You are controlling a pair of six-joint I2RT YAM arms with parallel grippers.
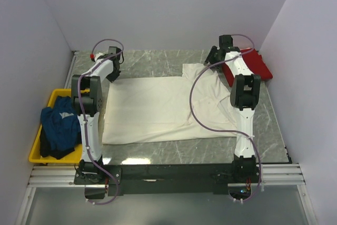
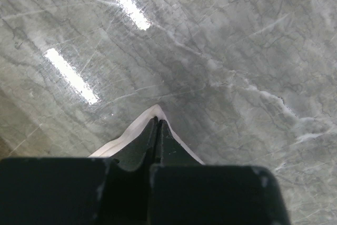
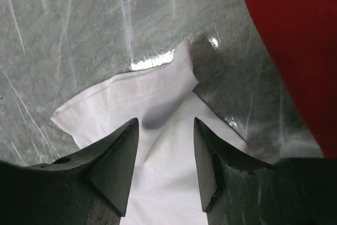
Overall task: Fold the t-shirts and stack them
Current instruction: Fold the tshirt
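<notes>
The cream-white t-shirt [image 1: 163,109] lies spread flat in the middle of the marble table. My left gripper [image 1: 112,75] is at its far left corner, and in the left wrist view the jaws [image 2: 157,121] are pressed shut on a corner of the white cloth [image 2: 130,133]. My right gripper [image 1: 214,56] hovers over the far right sleeve, open; its fingers straddle the white sleeve [image 3: 152,93] without pinching it. The red t-shirt [image 1: 259,65] lies folded at the far right, also seen as red cloth [image 3: 289,35]. The dark blue t-shirt [image 1: 60,125] sits crumpled in the tray.
A yellow plastic tray [image 1: 52,95] stands at the left table edge beside the left arm. White walls close in the back and both sides. Bare marble [image 1: 158,61] shows behind the white shirt, and a strip [image 1: 174,154] in front of it.
</notes>
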